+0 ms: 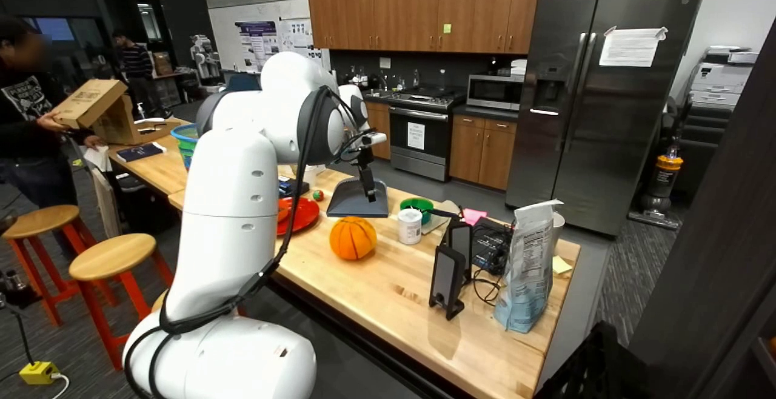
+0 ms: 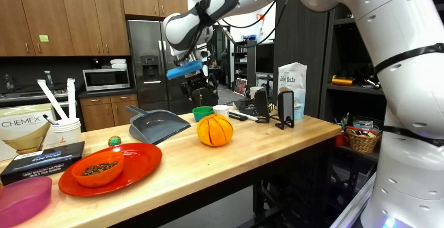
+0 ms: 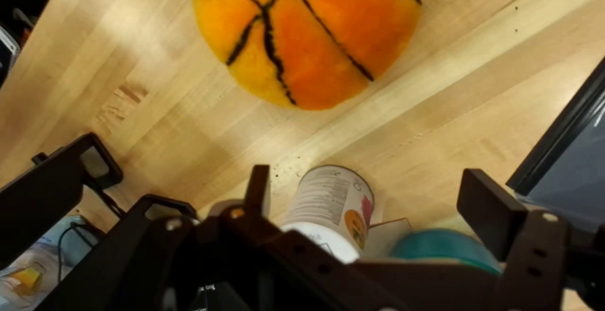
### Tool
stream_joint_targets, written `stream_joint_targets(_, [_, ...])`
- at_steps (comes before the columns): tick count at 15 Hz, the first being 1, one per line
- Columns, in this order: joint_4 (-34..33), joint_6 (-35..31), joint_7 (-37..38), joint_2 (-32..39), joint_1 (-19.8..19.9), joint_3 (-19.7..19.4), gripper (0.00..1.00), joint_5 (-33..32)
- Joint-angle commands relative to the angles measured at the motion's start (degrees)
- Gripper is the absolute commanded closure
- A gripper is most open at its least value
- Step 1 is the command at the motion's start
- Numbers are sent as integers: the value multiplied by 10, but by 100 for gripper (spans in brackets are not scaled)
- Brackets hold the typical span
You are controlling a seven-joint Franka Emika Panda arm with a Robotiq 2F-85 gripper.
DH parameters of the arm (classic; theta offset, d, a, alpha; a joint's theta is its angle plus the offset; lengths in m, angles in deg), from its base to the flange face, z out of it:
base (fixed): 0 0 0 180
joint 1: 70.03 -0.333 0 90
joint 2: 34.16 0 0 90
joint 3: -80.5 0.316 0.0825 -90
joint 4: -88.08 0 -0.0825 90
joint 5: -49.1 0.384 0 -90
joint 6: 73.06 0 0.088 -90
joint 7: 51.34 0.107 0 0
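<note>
A white robot arm reaches over a wooden worktop, its claw unloaded, the fingers spread wide with nothing gripped between them. Nearest are the white canister and the green bowl, both seen below the claw and between its fingers in the wrist view; the claw appears raised above them rather than in contact.

As far as the pictures show, no pick-up stands completed: canister and bowl rest on the worktop, as does an orange ball lined like a basketball, out past the canister from the claw. Taking hold of anything looks undone. Whether the arm set any of these things in place cannot be told from these views.

Beyond one finger lies a grey dustpan; past the opposite finger stand two black speakers, with a bag of oats near them. On the dustpan's far side from the claw, an orange bowl of small brown pieces sits on a red plate.
</note>
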Motion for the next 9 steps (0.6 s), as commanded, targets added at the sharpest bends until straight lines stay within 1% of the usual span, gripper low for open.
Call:
stream_joint_targets(1, [-143,55,-2,90,-15,-27,0,34])
stream_joint_targets(2, [-62,19,-5,41,-19,-30,0,22])
stream_joint_targets(3, [-78,22,-6,52,-21,-34,0,25])
stream_joint_targets(9, [-75,20,-5,54,-27,-37,0,24])
